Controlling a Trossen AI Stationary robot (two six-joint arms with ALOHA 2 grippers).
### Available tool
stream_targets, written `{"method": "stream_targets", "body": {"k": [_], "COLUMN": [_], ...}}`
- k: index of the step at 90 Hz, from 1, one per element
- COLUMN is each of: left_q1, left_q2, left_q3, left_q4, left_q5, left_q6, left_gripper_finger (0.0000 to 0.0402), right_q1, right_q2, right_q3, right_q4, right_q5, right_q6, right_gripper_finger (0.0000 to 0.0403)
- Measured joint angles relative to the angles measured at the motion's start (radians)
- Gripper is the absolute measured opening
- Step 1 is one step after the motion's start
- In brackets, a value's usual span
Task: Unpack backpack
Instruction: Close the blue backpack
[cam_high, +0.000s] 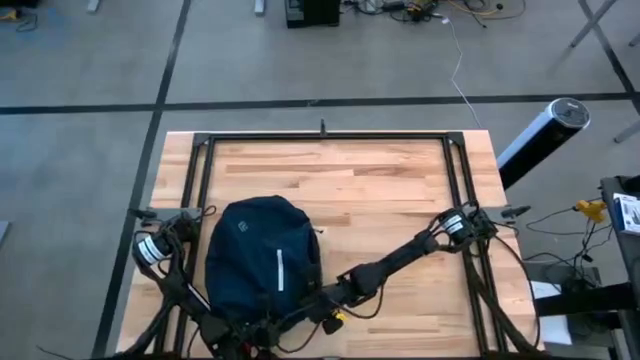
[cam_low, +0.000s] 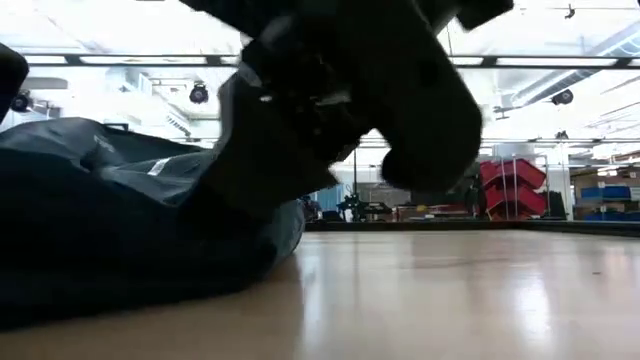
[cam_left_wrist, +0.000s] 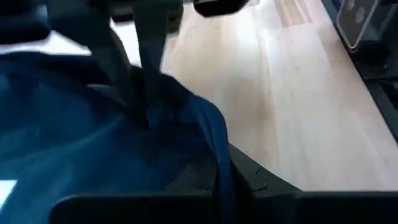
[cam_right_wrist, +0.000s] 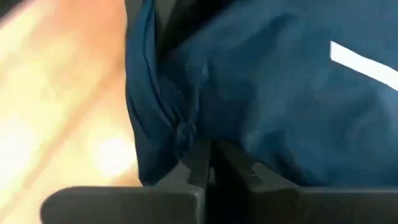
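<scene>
**Both end effectors at the near edge of the backpack**

Nearest the robot, at the front edge of the table, the two arms meet at the near end of the backpack. The right end effector has its two fingers drawn almost together, with a bunched fold of navy fabric pinched between them; the right wrist view shows the cloth gathered into a small knot right at the fingertips. The left end effector sits against the same end of the bag from the other side. Its fingers lie close to a rolled edge of blue fabric, but the view is blurred and partly blocked, so I cannot tell whether they are closed on it or only touching it.

The backpack lies flat on the left half of the table, between the two arm bases, its rounded top pointing toward the far side. A short white stripe runs along its upper face, and a small pale mark sits nearer the rounded top. In the low view the bag shows as a dark slumped mound on the left, with a dark arm section hanging over it.

Farther off, the right half and the far part of the table show bare light wood inside a black metal frame.
</scene>
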Motion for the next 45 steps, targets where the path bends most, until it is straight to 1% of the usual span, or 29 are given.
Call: {"method": "stream_targets", "body": {"k": [8, 17, 33, 45], "left_q1": [-0.001, -0.001, -0.001, 0.0], "left_q2": [0.0, 0.0, 0.0, 0.0], "left_q3": [0.0, -0.003, -0.011, -0.011], "left_q4": [-0.021, -0.026, -0.022, -0.02], "left_q5": [0.0, 0.0, -0.002, -0.001], "left_q6": [-0.026, -0.031, -0.032, -0.034], "left_gripper_finger": [0.0, 0.0, 0.0, 0.0], "right_q1": [0.015, 0.035, 0.061, 0.049], "right_q2": [-0.036, -0.07, -0.097, -0.061], "right_q3": [0.0, 0.0, 0.0, 0.0], "right_q4": [-0.049, -0.083, -0.059, -0.003], "right_q5": [0.069, 0.1, 0.082, 0.016], "right_q6": [-0.003, -0.015, -0.021, -0.02], "right_gripper_finger": [0.0002, 0.0, 0.0, 0.0004]}}
